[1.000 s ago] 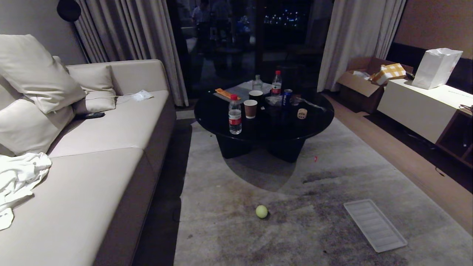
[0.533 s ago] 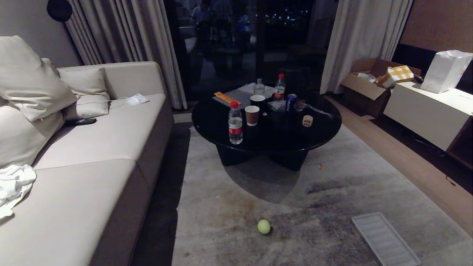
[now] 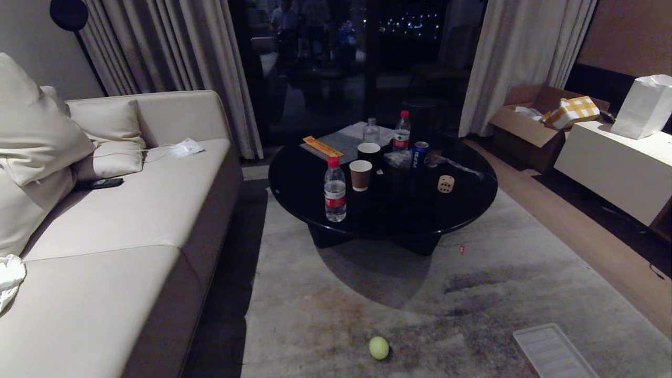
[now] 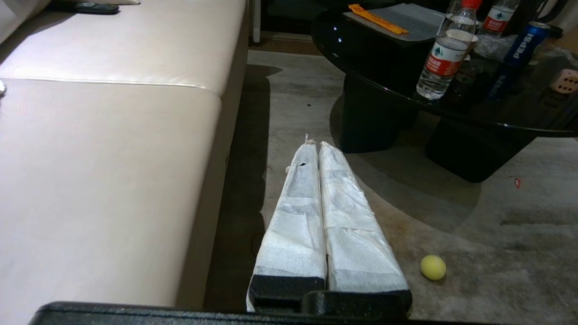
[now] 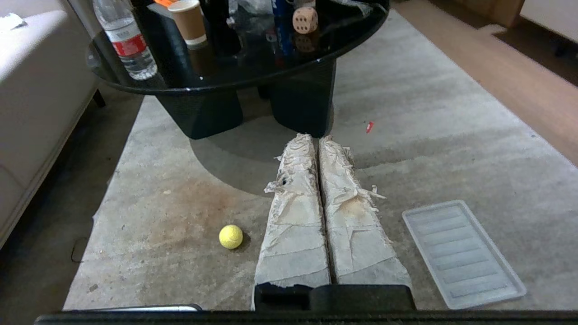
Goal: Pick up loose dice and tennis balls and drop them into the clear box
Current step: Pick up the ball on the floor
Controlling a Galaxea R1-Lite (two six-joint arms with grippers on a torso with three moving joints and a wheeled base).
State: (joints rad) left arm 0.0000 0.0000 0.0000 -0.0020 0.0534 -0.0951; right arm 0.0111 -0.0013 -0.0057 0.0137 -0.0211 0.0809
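A yellow-green tennis ball point(image 3: 378, 347) lies on the grey rug in front of the round black table point(image 3: 462, 218); it also shows as the ball point(image 4: 433, 267) and the ball point(image 5: 230, 236) in the wrist views. A beige die point(image 3: 445, 184) with dark pips sits on the table's right part, seen too as the die point(image 5: 305, 20) and the die point(image 4: 565, 81). The clear box is in view. My left gripper point(image 4: 314, 144) and right gripper point(image 5: 314, 137) hang above the rug, both shut and empty, neither in the head view.
The flat ribbed clear box point(image 3: 551, 353) lies on the rug at the right. Bottles point(image 3: 335, 190), paper cups point(image 3: 360, 175) and a Pepsi can point(image 3: 418, 156) crowd the table. A beige sofa point(image 3: 121, 236) runs along the left. A small red scrap point(image 3: 462, 249) lies by the table.
The whole scene has slid down and grown in the head view, so the camera has moved toward the table. The ball, die and box lie as before on rug and table.
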